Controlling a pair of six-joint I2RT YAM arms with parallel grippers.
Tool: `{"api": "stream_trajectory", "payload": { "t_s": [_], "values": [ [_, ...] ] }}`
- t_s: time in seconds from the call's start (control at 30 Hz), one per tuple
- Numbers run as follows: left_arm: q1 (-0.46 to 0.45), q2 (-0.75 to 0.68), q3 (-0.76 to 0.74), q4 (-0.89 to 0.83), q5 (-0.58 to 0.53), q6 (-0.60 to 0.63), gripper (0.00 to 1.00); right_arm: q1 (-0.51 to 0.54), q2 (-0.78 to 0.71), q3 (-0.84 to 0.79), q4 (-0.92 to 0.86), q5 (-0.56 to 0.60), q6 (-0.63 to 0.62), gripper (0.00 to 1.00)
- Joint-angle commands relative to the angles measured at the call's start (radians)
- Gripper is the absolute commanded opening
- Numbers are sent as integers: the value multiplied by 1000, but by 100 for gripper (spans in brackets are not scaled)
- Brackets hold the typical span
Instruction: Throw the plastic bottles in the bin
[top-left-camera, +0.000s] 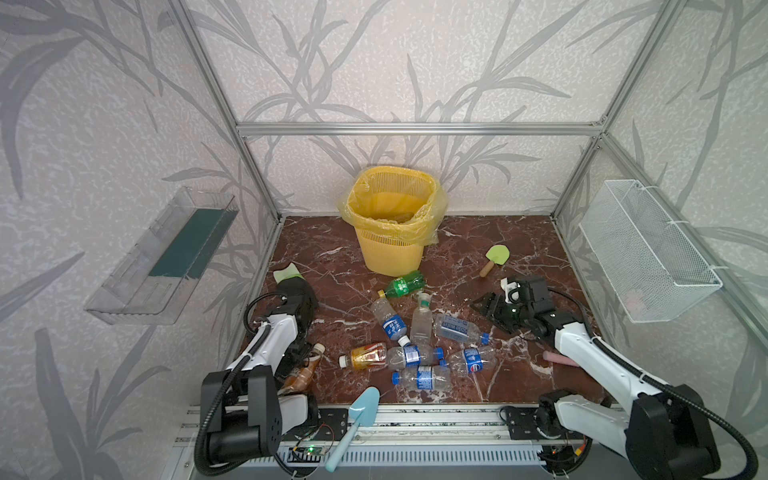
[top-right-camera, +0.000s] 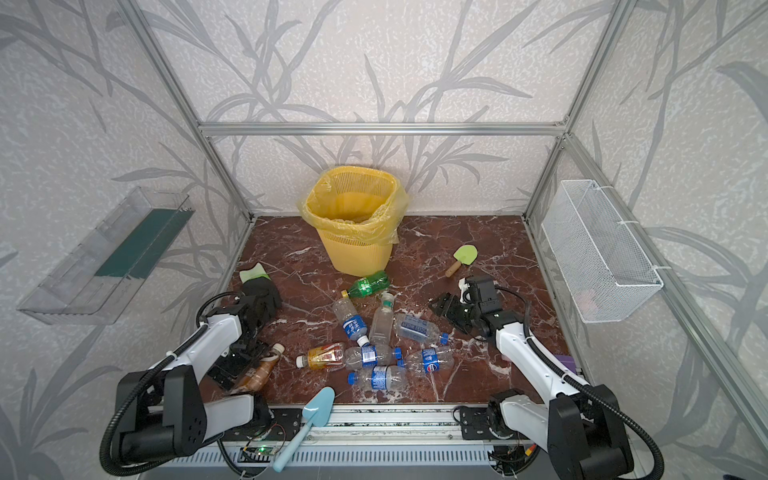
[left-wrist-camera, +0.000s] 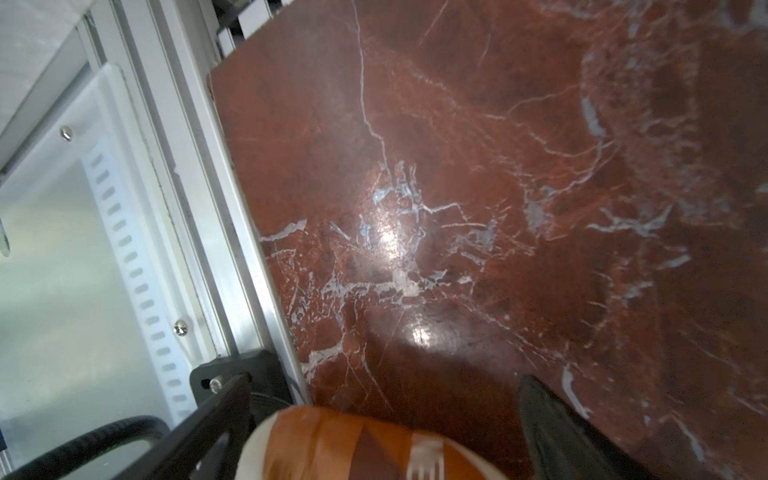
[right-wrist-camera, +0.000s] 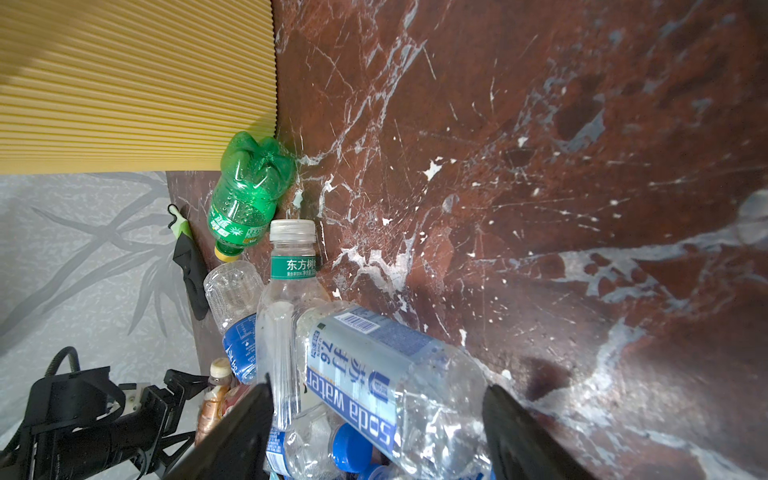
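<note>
mostly the open room lies on the far half of the marble table (top-left-camera: 478, 249): there is bare stone on either side of the bin (top-left-camera: 390, 253) and along the right edge, where only a green paddle (top-left-camera: 496, 257) lies. a black glove (top-left-camera: 297, 286) sits by the left edge, and a light-blue shovel (top-left-camera: 363, 409) lies across the front edge onto the rail. the plastic bottles (top-left-camera: 409, 355) are heaped in the middle, toward the front. a green bottle (top-left-camera: 405, 284) rests against the bin's foot.

the left gripper (left-wrist-camera: 386, 386) is near the front left corner, jaws spread wide about a brown bottle (top-left-camera: 305, 370). a gap shows on one side, so it is not gripping. the right gripper (right-wrist-camera: 378, 386) stands partly open by a soda water bottle (top-left-camera: 457, 328), holding nothing.

the bin stands at the back wall, bag-lined, with something brownish low inside, too dim to name. the clear tray (top-left-camera: 162, 257) on the left wall shows a dark green strip. what the wire basket (top-left-camera: 648, 253) on the right wall holds is unclear.
</note>
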Motion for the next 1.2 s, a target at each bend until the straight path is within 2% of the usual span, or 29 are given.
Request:
{"api": "stream_trajectory", "payload": {
  "t_s": [0.0, 0.13, 0.27, 0.43, 0.6, 0.77, 1.17],
  "values": [
    [15, -2, -26, 31, 50, -36, 100, 3, -3, -6, -7, -3, -11, 79],
    [22, 1, -55, 95, 137, -32, 100, 4, -9, -10, -11, 2, -11, 79],
    [22, 2, -5, 63, 193, -1, 99, 4, -18, -13, -20, 9, -12, 79],
    [16, -67, -29, 127, 347, -23, 99, 5, -25, -17, -26, 17, -10, 79],
    [4, -133, 4, 104, 394, -9, 98, 4, -37, -16, -36, 26, -9, 79],
    [-22, -207, 5, 122, 512, 19, 99, 4, -35, -5, -43, 28, -8, 79],
    [-147, -296, -12, 42, 562, 33, 99, 8, -38, -4, -57, 33, -11, 79]
  ]
}}
